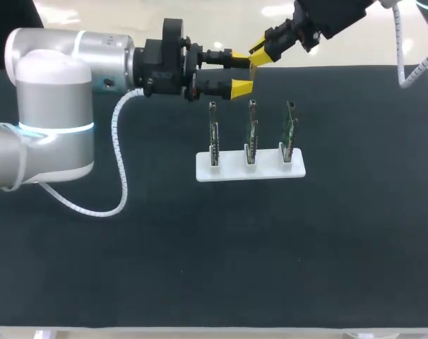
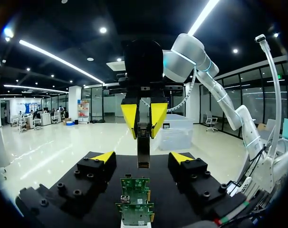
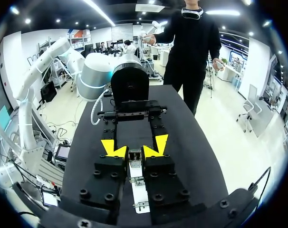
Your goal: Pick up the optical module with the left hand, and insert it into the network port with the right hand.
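1. In the head view, on the dark desk (image 1: 200, 268) we see a white stand (image 1: 228, 171) holding three upright circuit boards (image 1: 251, 131). Just beyond the stand's far side, our left gripper (image 1: 242, 74) has its fingers wide apart. Our right gripper (image 1: 260, 54) comes down between them. What it carries is too small to tell here.
2. In the left wrist view, the optical module (image 2: 143, 149) hangs upright above the stand's boards (image 2: 134, 190), clamped between the right gripper's (image 2: 144, 121) yellow tips. Our left gripper's (image 2: 143, 156) fingers stand wide on either side and do not touch it.
3. In the right wrist view, our right gripper (image 3: 133, 151) is narrow, closed onto the module (image 3: 134, 156), with the stand (image 3: 143, 192) under it. The left gripper (image 3: 133, 135) faces us just ahead.
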